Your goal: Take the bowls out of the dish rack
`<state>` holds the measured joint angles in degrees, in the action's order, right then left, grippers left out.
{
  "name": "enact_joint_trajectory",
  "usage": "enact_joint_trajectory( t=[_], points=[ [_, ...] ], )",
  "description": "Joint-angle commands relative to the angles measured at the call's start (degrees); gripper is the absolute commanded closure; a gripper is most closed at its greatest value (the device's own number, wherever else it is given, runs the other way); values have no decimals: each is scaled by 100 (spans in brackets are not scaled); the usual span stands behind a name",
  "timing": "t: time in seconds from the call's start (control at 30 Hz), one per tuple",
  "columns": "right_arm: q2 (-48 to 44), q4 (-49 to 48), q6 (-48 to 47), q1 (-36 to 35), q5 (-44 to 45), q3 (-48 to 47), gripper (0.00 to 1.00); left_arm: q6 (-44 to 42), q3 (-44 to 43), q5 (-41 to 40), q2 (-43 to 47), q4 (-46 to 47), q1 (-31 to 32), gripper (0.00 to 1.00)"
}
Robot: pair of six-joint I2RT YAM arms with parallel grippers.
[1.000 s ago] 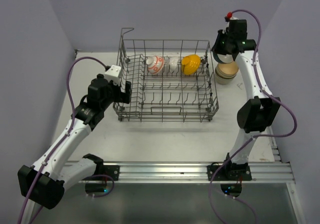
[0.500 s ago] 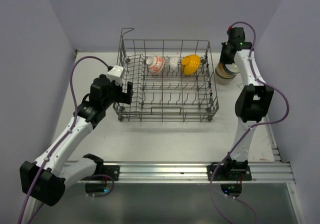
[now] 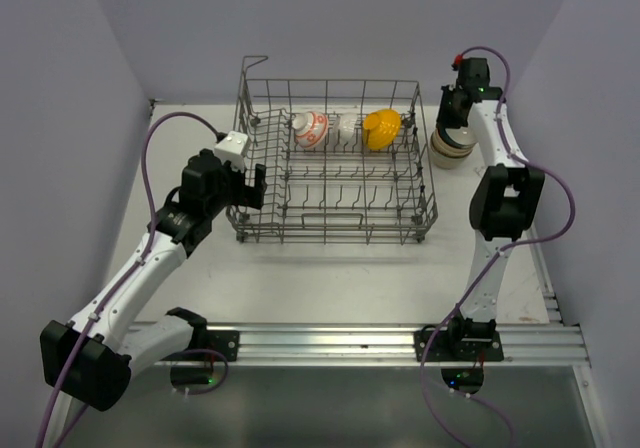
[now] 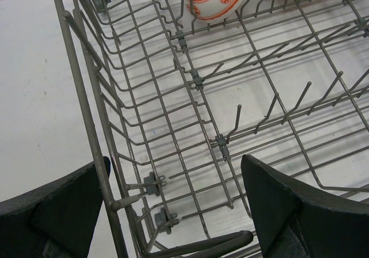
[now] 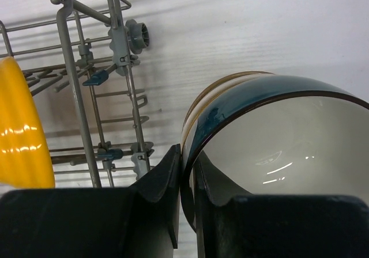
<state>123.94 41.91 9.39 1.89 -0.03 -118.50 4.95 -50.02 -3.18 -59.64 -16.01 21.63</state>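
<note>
Over the table (image 5: pixel 259 22), my right gripper (image 5: pixel 187 171) pinches the rim of a teal bowl (image 5: pixel 277 137), perhaps atop the stack (image 3: pixel 450 154); left gripper (image 4: pixel 173 174) gapes astride the dish rack (image 4: pixel 81 91) wall

Pale lilac walls (image 3: pixel 80 68) on three sides of a white table (image 3: pixel 330 278), aluminium rail (image 3: pixel 330 343) at near edge

Yellow bowl (image 5: pixel 20 125) half off-frame; stack (image 5: pixel 229 80) under teal bowl (image 5: pixel 277 137) mostly unseen
</note>
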Motion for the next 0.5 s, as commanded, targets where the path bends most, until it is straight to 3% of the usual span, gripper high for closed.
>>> enact_joint_trajectory(
  t=[0.0,0.1,0.3,0.4,0.47],
  points=[
    [51,-394,37,22,-295,-77,100,-29,-210,72,-4,10,-9,0],
    [121,-263,2,22,-322,-190,100,-29,-219,90,-4,1,-9,0],
    [201,-8,-25,13,-304,-420,69,-29,-219,125,-22,10,-9,0],
    [104,-16,37,22,-401,-402,63,-21,-219,125,-4,1,-9,0],
    [8,-16,89,13,-436,-394,55,-29,-219,125,-13,-7,-9,0]
  ],
)
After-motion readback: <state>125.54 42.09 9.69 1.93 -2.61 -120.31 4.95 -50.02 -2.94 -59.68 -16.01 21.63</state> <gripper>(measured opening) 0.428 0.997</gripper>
